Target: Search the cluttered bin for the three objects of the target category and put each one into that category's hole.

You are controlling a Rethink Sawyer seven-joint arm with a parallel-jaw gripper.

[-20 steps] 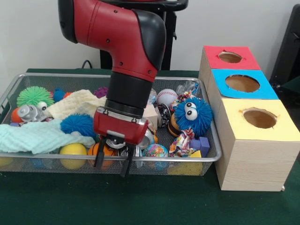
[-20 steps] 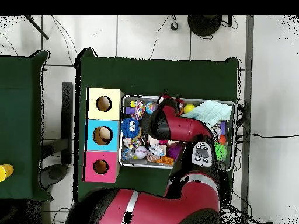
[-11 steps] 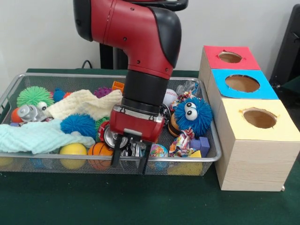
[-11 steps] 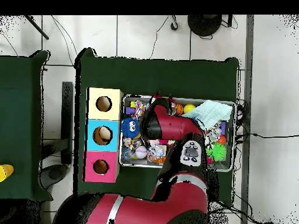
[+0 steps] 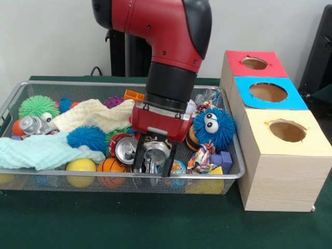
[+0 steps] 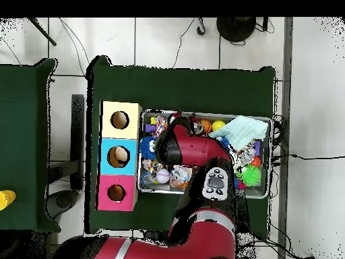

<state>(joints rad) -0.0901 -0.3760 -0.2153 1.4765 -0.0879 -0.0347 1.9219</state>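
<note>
Near the lower middle of the front view, the gripper (image 5: 153,167) hangs over the wire bin (image 5: 228,174), its two black fingers spread either side of a crushed silver can (image 5: 154,151); whether they pinch it I cannot tell. Another can (image 5: 124,149) lies just left. At right stands the three-hole wooden box (image 5: 275,166).

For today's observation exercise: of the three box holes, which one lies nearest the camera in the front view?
The hole in the yellow top; the blue and red ones sit farther back.
</note>
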